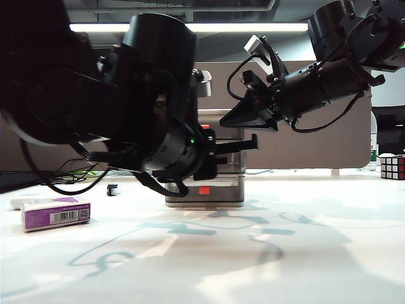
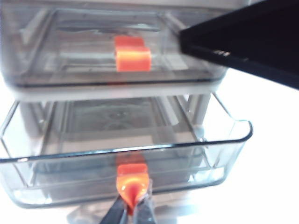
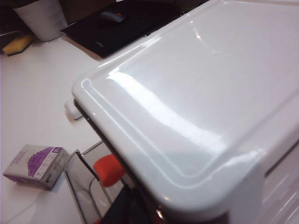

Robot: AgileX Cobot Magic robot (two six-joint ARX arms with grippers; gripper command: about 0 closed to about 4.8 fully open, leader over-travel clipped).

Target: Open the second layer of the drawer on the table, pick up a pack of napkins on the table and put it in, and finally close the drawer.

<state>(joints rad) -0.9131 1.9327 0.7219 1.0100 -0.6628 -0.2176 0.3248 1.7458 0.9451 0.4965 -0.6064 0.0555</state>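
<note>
The drawer is a grey three-tier unit at the middle of the table; my left arm covers most of its front. In the left wrist view the second layer stands pulled out, and it holds nothing. My left gripper is shut on its red-orange tab. The top drawer above it is closed. My right gripper rests at the unit's lid; its jaws are too dark to read. The purple-and-white pack of napkins lies on the table, left of the unit.
A white oblong case lies just behind the napkins. A Rubik's cube sits at the far right. The right wrist view shows a white cup, a yellow sponge and a black pad behind the unit.
</note>
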